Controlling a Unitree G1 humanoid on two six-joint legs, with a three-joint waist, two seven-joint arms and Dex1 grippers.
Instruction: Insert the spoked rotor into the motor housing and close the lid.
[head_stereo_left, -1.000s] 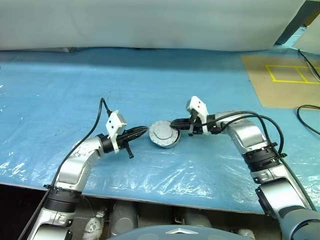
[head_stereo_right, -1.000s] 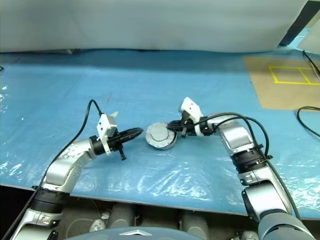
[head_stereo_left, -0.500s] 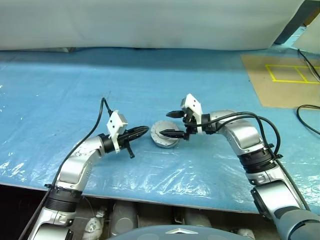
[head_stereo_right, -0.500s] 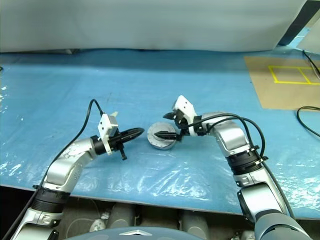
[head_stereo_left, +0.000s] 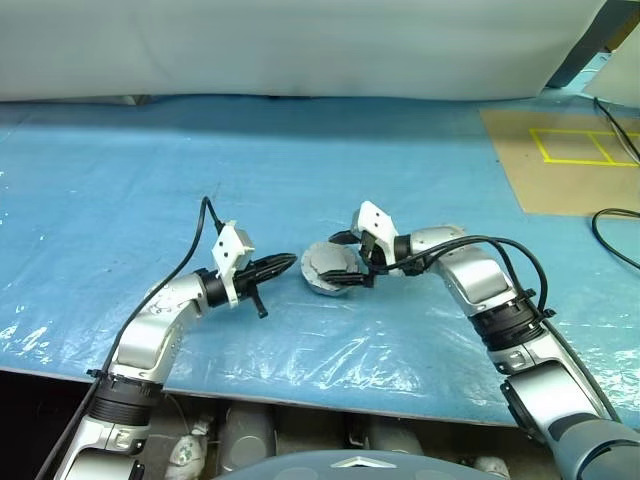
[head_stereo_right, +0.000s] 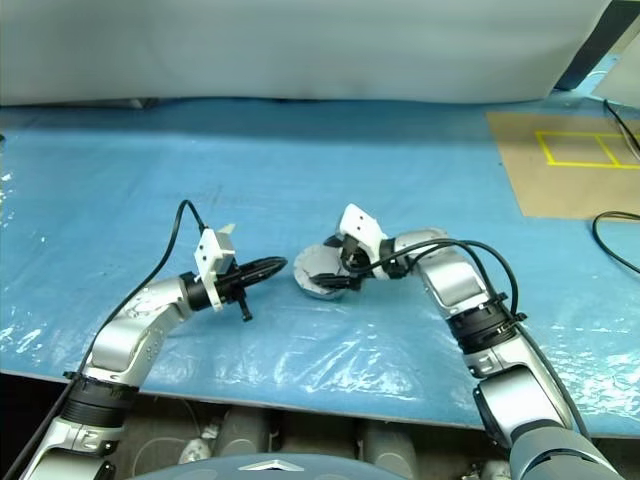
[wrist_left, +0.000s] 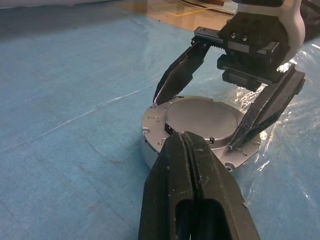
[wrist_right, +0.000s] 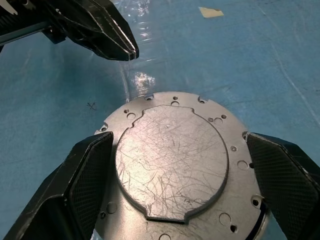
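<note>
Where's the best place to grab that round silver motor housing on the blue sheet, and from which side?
Grip the motor housing across its outer rim, coming from above and the robot's right, I'd say. It sits flat with the lid closed on top, so only the round side wall offers opposing faces. The right gripper is open and already straddles it; the shut left gripper points at its side.

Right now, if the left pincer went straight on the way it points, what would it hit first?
Most likely the closed motor housing: the shut left pincer aims at its near rim, just ahead. The open right pincer straddles it beyond.
</note>
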